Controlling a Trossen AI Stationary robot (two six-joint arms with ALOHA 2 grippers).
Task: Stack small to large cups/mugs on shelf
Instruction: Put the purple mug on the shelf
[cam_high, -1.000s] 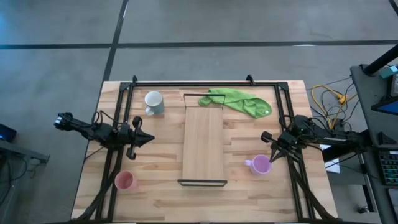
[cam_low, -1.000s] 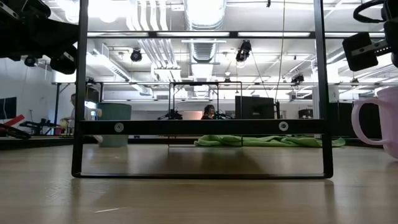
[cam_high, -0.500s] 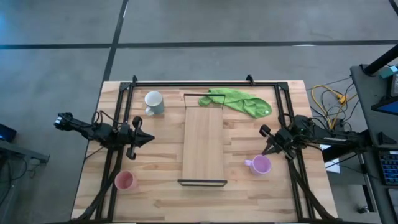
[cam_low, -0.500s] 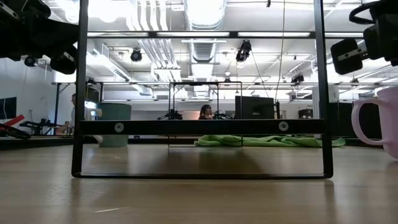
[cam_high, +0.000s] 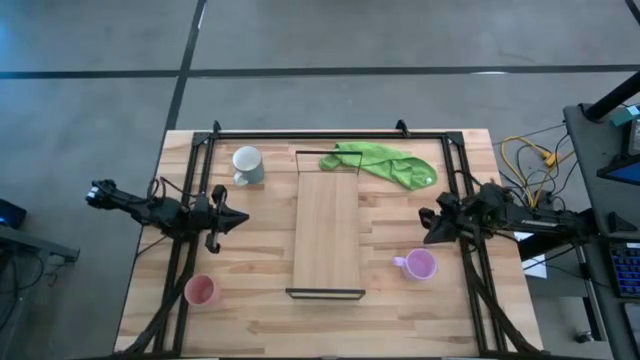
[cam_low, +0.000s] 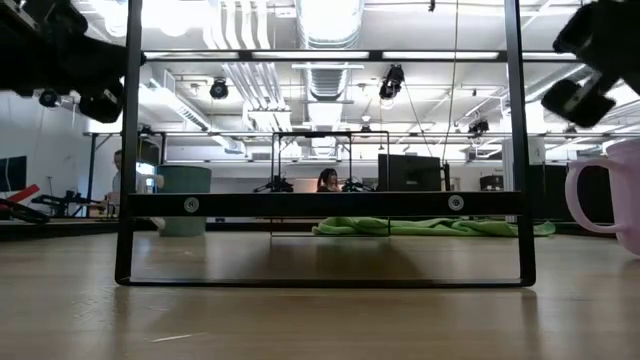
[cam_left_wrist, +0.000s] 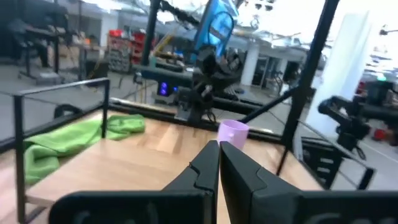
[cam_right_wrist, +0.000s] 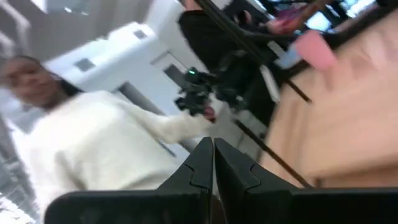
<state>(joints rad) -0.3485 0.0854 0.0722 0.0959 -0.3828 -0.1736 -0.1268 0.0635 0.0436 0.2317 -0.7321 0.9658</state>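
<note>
so the three cups are all on the desk, none on the shelf (cam_high: 326, 228) yet. the shelf runs down the middle of the desk, from the far edge toward the near edge, bare on top. the white-grey mug (cam_high: 247, 165) sits toward the far left corner, the salmon-pink cup (cam_high: 202, 290) near the near left corner, and the lilac mug (cam_high: 419, 264) is right of the shelf's near end, handle pointing at the shelf. spread out like that, each arm has something on its own side, which i guess is the point.

left end effector (cam_high: 237, 219) hangs over the left part of the desk between the two left-side cups, fingers pinched together with nothing in them (its wrist view shows them touching). right end effector (cam_high: 429, 225) sits just beyond the lilac mug, not touching it, fingers also closed and empty.

a green cloth (cam_high: 385, 163) lies by the shelf's far end, out of the way.
</note>
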